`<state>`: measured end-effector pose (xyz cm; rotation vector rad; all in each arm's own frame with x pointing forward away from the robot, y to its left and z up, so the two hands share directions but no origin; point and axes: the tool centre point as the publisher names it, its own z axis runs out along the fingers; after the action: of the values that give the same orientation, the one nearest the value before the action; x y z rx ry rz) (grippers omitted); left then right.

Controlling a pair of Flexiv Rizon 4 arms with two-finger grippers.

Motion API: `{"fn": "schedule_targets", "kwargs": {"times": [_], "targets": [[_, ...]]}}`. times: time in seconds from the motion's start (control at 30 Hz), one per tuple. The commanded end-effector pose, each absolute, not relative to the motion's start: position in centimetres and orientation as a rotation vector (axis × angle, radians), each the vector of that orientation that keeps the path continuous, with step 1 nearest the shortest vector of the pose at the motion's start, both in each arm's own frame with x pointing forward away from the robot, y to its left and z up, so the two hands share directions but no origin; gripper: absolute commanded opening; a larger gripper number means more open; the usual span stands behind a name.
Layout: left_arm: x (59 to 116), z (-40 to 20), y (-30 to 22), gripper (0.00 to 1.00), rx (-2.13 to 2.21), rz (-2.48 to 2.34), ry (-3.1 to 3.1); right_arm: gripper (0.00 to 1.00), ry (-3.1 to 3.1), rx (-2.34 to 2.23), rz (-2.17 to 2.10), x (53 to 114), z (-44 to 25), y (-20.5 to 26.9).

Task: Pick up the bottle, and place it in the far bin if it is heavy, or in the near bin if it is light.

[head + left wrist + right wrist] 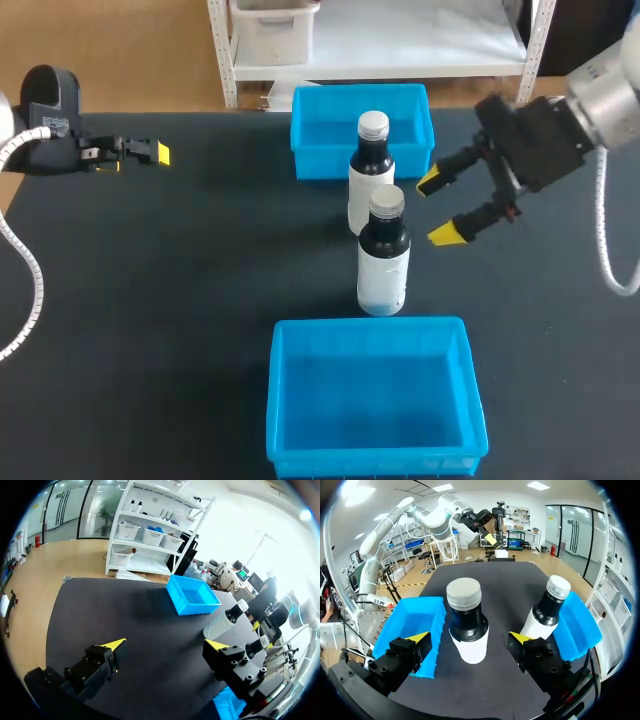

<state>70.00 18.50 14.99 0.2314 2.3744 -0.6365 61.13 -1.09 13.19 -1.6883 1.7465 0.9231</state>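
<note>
Stretching across the whole head view, the dark surface [180,300] is carrying two blue bins and two bottles. The near bin [273,400] is sitting at the front edge, open side up, and the far bin [318,165] is sitting at the back edge, roughly in line with it. My right arm [600,100] is coming in from the right rear corner and hanging above the surface beside the bottles. My left arm [45,110] is hanging at the left edge, well apart from everything else. Both bottles, dark with white labels and grey caps, are standing upright between the bins. The far bottle [371,170] is standing just in front of the far bin, and the near bottle [383,260] is standing closer to the near bin, apart from its neighbour in the right wrist view. The right fingers [445,233] are spreading wide and gripping nothing, their yellow tips pointing at the near bottle without touching it. The left fingers [114,644] are likewise standing apart and holding nothing, pointing across the surface toward the far bin.
</note>
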Motion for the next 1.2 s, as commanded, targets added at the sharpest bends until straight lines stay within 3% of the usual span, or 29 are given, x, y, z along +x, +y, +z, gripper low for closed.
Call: {"fn": "schedule_targets", "kwargs": {"times": [0.03, 0.47, 0.93, 1.07, 1.2], "targets": [[70.0, 15.0, 18.5, 1.00, 0.231, -0.636, 2.374, 1.00, 1.746, -1.697, 0.927, 61.1, 13.0, 0.2], [70.0, 15.0, 18.5, 1.00, 0.231, -0.636, 2.374, 1.00, 1.729, -1.713, 0.981, 59.9, 12.3, 4.0], [70.0, 15.0, 18.5, 1.00, 0.231, -0.636, 2.374, 1.00, 1.743, -1.680, 0.990, 60.3, 11.9, 4.8], [70.0, 15.0, 18.5, 1.00, 0.231, -0.636, 2.374, 0.82, 1.743, -1.670, 0.993, 60.5, 12.0, 4.7], [70.0, 15.0, 18.5, 1.00, 0.231, -0.636, 2.374, 0.75, 1.743, -1.666, 0.995, 60.6, 12.0, 4.7]]}}
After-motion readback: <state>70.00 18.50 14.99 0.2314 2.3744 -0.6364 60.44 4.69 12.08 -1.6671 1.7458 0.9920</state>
